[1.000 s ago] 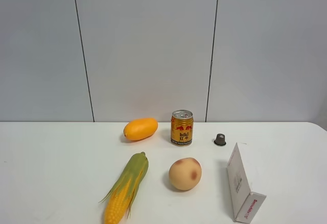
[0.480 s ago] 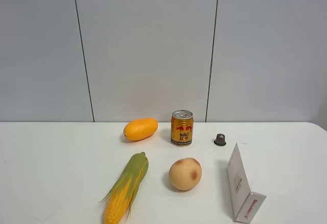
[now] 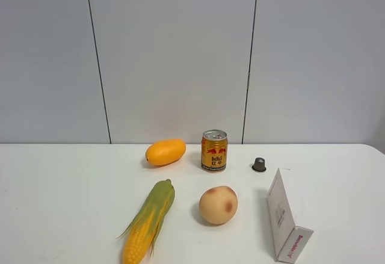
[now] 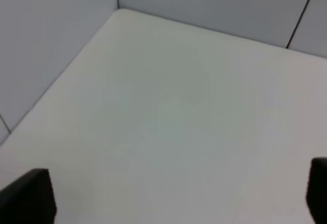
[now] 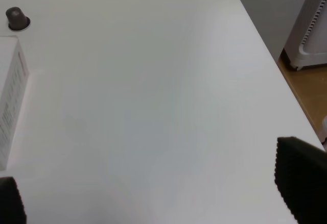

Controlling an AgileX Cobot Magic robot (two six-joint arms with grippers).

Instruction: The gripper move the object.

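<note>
White table [image 3: 54, 186] seen from the high camera, backed by a grey panelled wall [image 3: 174, 53]; no arm is seen in this view. Furthest left, a corn cob [image 3: 148, 221] is laid lengthwise near the front edge, husk end pointing to the back. Behind it, an orange mango [image 3: 165, 152] is set near the wall. Just right of the mango, a gold and red drink can [image 3: 214, 150] stands upright. In front of the can, the peach [image 3: 218, 204] is found resting on the table, between the corn cob and the white box [image 3: 286, 222], touching neither. A small dark capsule [image 3: 259, 164] sits behind the box, right of the can. The left gripper [image 4: 168, 196] is seen over bare table near a corner, its finger tips [image 4: 28, 196] spread wide, nothing held. The right gripper [image 5: 153, 193] is likewise spread wide and empty, near the table's right edge, with box and capsule in view.
</note>
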